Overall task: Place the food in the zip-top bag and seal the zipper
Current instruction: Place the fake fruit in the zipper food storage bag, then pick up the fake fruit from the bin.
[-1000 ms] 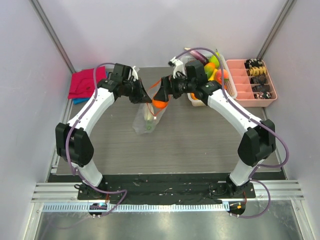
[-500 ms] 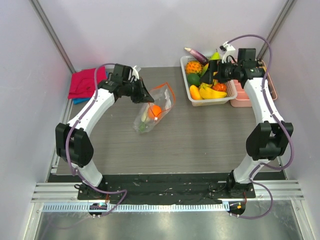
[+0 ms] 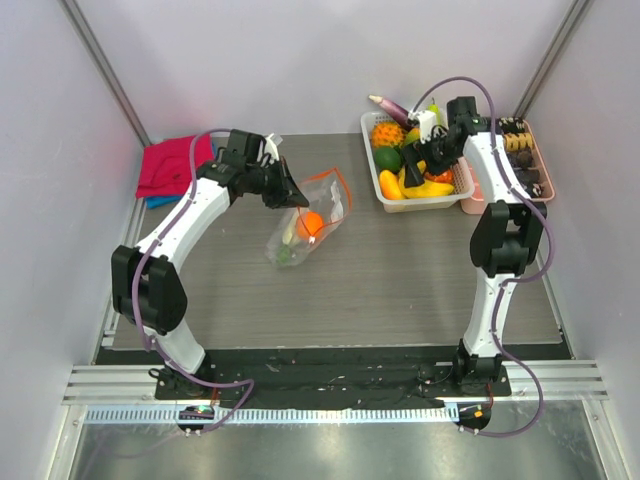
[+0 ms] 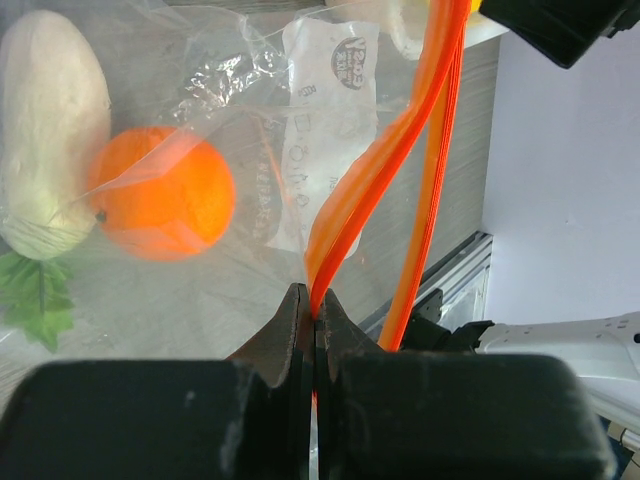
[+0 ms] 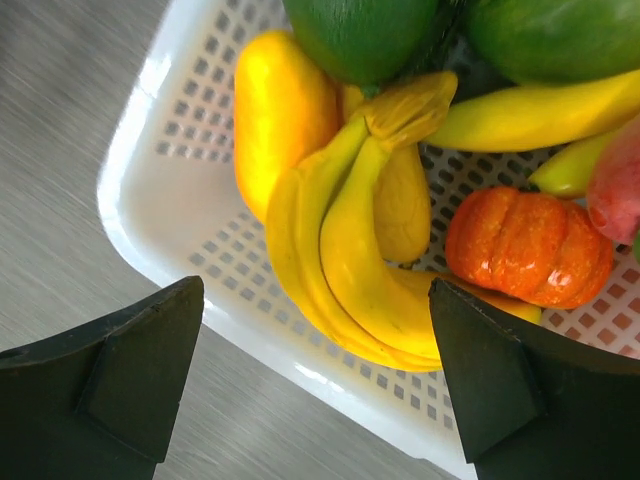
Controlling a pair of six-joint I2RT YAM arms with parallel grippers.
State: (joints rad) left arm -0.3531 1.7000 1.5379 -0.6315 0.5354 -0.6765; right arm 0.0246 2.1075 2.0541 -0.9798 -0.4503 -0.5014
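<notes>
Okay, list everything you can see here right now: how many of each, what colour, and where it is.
zip-top bag: one, clear, centre-left of the table
zipper: one, orange-red, along the bag's mouth
orange: one, orange, inside the bag
white oblong piece: one, white with a green leaf, inside the bag
basket: one, white, far right of the table
bananas: one bunch, yellow, in the basket
small pumpkin: one, orange-red, in the basket
other toy food: several, green, yellow, orange, purple, in the basket
divided tray: one, pink, right of the basket, holding dark pieces
cloth: one, red, far left
left gripper: black, shut on the zipper
right gripper: black, open over the bananas
</notes>
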